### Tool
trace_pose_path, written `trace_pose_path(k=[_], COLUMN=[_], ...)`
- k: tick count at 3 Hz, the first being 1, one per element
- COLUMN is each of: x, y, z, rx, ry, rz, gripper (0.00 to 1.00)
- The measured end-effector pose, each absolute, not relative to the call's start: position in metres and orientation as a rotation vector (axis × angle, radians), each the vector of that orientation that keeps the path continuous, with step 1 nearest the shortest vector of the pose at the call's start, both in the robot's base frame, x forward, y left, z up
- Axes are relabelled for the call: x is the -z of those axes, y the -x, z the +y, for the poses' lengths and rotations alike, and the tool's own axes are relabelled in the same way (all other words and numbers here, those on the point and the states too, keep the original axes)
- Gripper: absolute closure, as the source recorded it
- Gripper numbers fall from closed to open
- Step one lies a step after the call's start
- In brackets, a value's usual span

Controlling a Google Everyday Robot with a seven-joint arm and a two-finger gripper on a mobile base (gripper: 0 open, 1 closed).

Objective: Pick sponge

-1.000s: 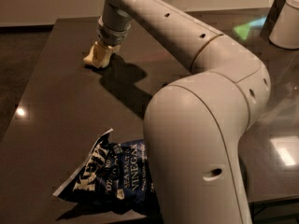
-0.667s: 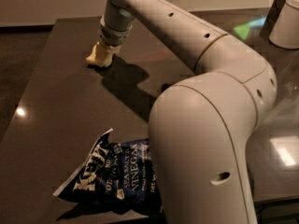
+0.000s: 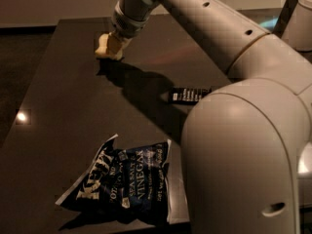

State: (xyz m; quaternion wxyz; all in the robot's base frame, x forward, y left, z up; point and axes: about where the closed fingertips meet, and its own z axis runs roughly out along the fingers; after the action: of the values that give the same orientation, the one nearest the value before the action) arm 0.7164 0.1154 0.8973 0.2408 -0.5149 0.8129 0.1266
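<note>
My gripper (image 3: 110, 47) is at the far left of the dark table (image 3: 58, 96), low over its surface, at the end of the arm that reaches in from the right. Its tip shows as a pale yellow-cream lump with a dark shadow just beneath it. I cannot tell the sponge apart from the gripper's own pale parts there. No separate sponge lies anywhere else on the table.
A small black wrapped bar (image 3: 190, 95) lies mid-table beside my arm's big grey elbow (image 3: 243, 155). A dark blue chip bag (image 3: 122, 182) lies near the front edge. A white object (image 3: 302, 18) stands at the back right.
The gripper has shifted slightly up and to the right at the table's far left. The arm has moved, and the black bar now shows from behind it.
</note>
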Motion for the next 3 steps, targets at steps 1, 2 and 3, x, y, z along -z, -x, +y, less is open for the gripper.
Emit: trace_pose_path(k=[1, 2, 3], x=[-0.933, -0.968, -0.995], y=[-0.702, -0.688, -0.674], z=[0.107, 0.104, 0.102], rx=[-0.386, -0.421, -0.447], ry=[1.462, 1.520, 1.577], rz=[2.131, 2.032, 1.949], gripper=[1.00, 1.00, 1.00])
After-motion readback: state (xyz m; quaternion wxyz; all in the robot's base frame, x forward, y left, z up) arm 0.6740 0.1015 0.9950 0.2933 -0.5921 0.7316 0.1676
